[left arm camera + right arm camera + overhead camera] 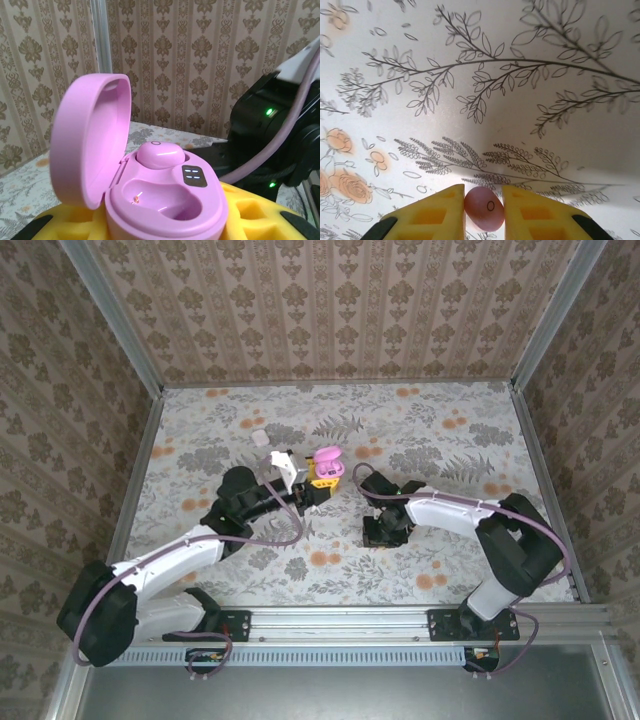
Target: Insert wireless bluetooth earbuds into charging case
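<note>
The pink charging case (165, 200) stands with its lid (90, 140) tipped open, and my left gripper (165, 231) is shut on its base between yellow fingers (250, 215). One pink earbud (160, 154) sits in the case's far slot, while the near slot is bare. In the top view the case (328, 462) is at the table's middle, at the tip of the left gripper (318, 483). A second pink earbud (485, 209) lies on the table, with my right gripper (484, 211) shut on it and both yellow pads (432, 215) touching its sides. The right gripper (385, 530) is low, right of the case.
A small white object (262, 437) lies up and to the left of the pink case in the top view. The floral tablecloth (450, 440) is fenced by metal rails (140, 470) and patterned walls. The right arm's dark wrist (270, 130) looms beside the case.
</note>
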{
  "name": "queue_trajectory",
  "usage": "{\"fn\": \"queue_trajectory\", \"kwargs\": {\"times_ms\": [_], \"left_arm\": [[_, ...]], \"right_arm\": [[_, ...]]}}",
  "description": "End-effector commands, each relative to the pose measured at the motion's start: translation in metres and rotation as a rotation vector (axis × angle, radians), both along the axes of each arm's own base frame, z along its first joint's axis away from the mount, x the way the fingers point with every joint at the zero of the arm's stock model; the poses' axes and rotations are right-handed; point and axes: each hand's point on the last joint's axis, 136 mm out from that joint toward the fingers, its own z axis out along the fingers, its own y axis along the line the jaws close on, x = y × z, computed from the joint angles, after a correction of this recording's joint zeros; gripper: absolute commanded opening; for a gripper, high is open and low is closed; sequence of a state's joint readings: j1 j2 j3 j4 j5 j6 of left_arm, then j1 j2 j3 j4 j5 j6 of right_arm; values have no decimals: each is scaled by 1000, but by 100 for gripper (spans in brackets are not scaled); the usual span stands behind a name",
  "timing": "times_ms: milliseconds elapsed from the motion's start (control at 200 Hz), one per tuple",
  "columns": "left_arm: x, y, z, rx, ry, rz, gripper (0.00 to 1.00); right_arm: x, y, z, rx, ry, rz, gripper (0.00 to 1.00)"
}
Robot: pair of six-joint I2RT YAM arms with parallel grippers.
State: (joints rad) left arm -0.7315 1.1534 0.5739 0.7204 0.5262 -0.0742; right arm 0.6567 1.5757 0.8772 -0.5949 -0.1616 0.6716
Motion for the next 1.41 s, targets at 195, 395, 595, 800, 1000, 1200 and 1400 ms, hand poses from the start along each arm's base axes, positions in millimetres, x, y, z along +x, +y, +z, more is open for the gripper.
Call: {"fn": "queue_trajectory", "kwargs": {"times_ms": [195,395,595,800,1000,1200,1400], "left_arm": [[17,-14,-8,12,-1,1,35],[26,-22,-18,21,1,15,34],[28,-34,-25,34,-34,24,34],[31,-41,-26,36,-47,43,34],[31,-43,-27,41,-48,45,34],[31,-46,-28,46,-50,44,34],[31,-49,-26,44,-52,41,34]], "right_arm": [[17,-23,94,7,-225,-19,24],[25,-26,168,71,-375,-32,24],[42,-4,227,210,-493,-35,25],[58,22,250,285,-537,-22,24],[67,38,255,297,-553,-11,24],[74,49,261,324,-569,-14,24],[80,54,257,314,-570,-27,24]]}}
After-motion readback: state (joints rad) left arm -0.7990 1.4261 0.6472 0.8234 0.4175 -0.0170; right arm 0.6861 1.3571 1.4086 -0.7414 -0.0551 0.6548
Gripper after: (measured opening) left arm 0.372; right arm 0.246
